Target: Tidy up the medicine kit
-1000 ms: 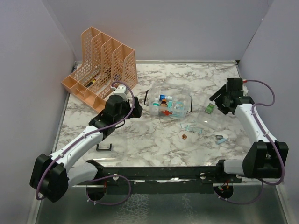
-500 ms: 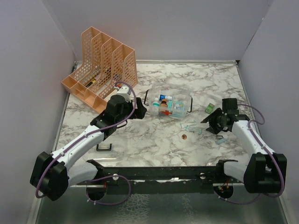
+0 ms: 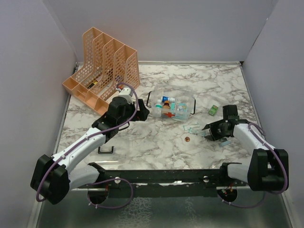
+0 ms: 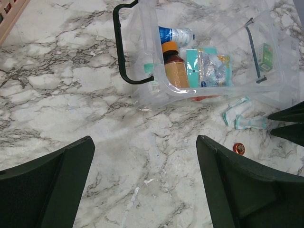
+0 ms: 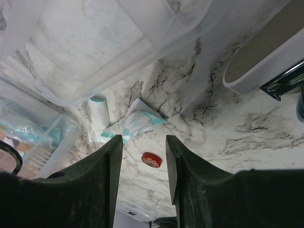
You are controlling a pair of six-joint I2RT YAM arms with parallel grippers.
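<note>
The medicine kit (image 3: 172, 107) is a clear box with black handles, standing open mid-table. Inside it (image 4: 159, 88) are an orange-capped brown bottle (image 4: 174, 66), a blue-and-white bottle and teal packs. Its see-through lid (image 4: 273, 71) lies spread to the right. Two teal-and-white packets (image 3: 194, 129) (image 5: 133, 122) and a small red round tin (image 3: 187, 138) (image 5: 152, 159) lie on the marble in front of the kit. My right gripper (image 3: 209, 130) (image 5: 142, 140) hovers low just right of the packets, open a narrow gap, holding nothing. My left gripper (image 3: 140, 112) (image 4: 145, 138) is wide open above bare marble, left of the kit.
An orange mesh file rack (image 3: 102, 66) stands at the back left. A small green box (image 3: 213, 110) shows through the kit's lid. A loose black handle piece (image 3: 105, 150) lies near the left arm. Walls close in both sides of the marble table (image 3: 156, 142).
My right arm swung from the back right, near the green box, forward and left down to the packets, and its jaws narrowed. The left arm stayed put.
</note>
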